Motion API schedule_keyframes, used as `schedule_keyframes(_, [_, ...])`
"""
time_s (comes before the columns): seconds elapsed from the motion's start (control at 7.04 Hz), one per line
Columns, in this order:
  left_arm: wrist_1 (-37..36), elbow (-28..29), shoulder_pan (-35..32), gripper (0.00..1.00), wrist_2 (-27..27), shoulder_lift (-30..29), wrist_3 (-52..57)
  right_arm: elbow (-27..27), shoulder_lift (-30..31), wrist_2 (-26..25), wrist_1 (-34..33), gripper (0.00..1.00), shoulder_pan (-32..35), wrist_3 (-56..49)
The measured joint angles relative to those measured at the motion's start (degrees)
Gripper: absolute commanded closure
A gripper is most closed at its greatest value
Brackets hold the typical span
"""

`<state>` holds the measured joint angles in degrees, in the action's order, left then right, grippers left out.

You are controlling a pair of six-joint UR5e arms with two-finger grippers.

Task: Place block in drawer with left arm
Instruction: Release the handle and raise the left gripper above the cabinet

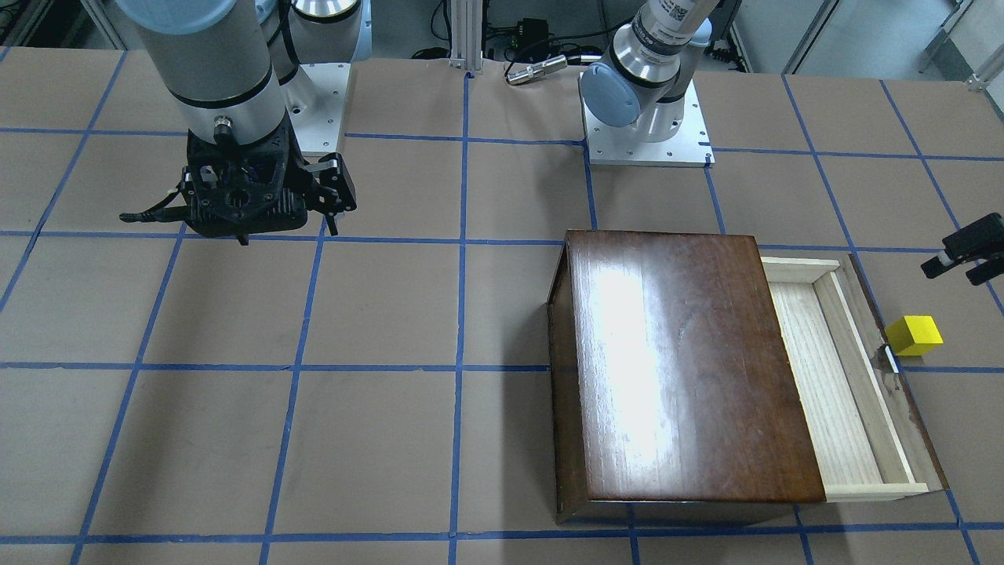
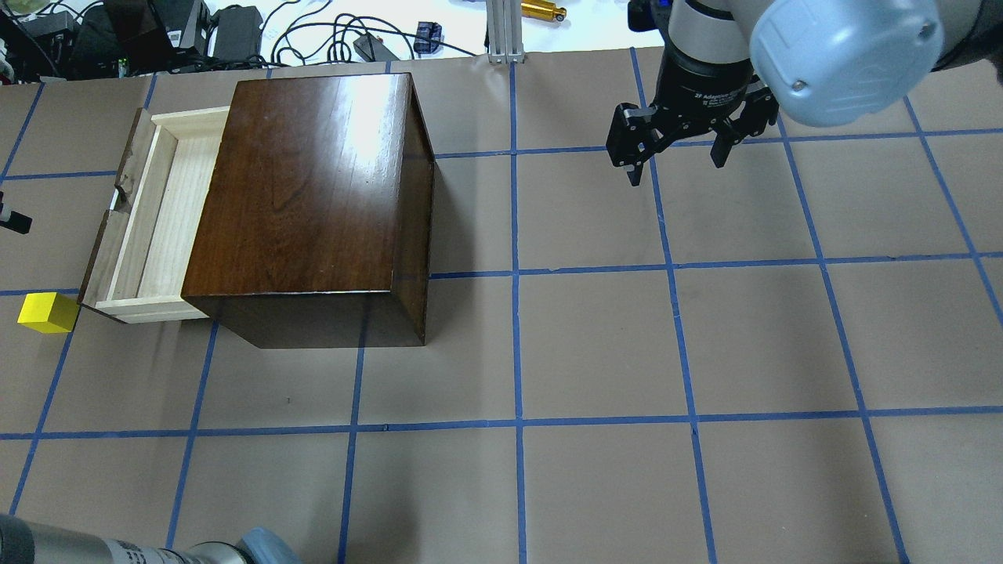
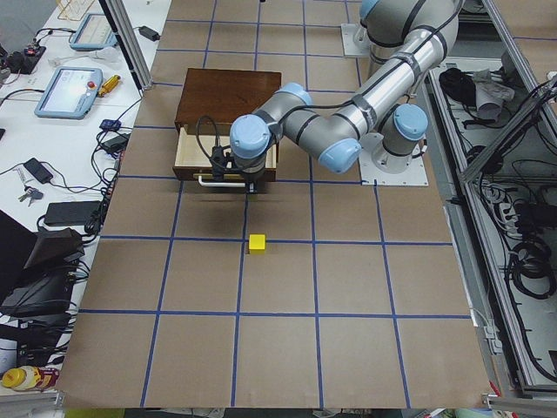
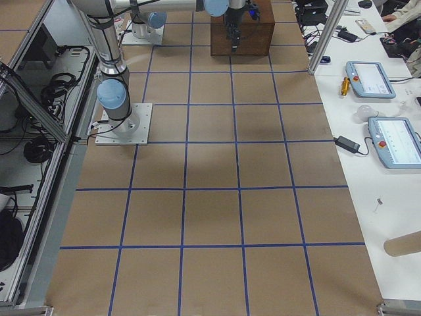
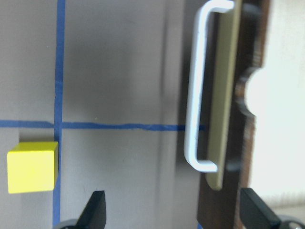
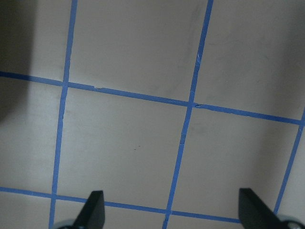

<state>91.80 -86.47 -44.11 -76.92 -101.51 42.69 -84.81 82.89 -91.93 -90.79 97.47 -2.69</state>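
Note:
The yellow block (image 1: 914,335) lies on the table just outside the drawer's dark front, near the white handle (image 5: 198,90). It also shows in the overhead view (image 2: 47,312) and the left wrist view (image 5: 32,167). The drawer (image 1: 847,377) is pulled out of the dark-brown box (image 1: 682,361), and its pale-wood tray is empty. My left gripper (image 1: 953,271) is open and empty. It hovers beside the drawer front, a little off to one side of the block (image 3: 257,243). My right gripper (image 2: 676,168) is open and empty, far from the box.
The table is brown paper with a blue tape grid. The two arm bases (image 1: 647,149) stand at the robot's side. Cables and electronics (image 2: 235,27) lie beyond the far edge. A bench with tablets (image 4: 388,138) runs along one side of the table.

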Motion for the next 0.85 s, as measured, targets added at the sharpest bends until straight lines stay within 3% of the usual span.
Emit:
schedule_keyframes(0.43, [4.71, -1.99, -2.48, 0.00, -3.11, 8.45, -1.80, 0.00, 0.00, 0.00, 0.00, 0.00, 0.00, 0.03])
schedule_keyframes(0.85, [4.32, -1.97, -17.02, 0.00, -6.90, 10.63, -17.75, 0.00, -0.01, 0.02, 0.00, 0.00, 0.00, -0.02])
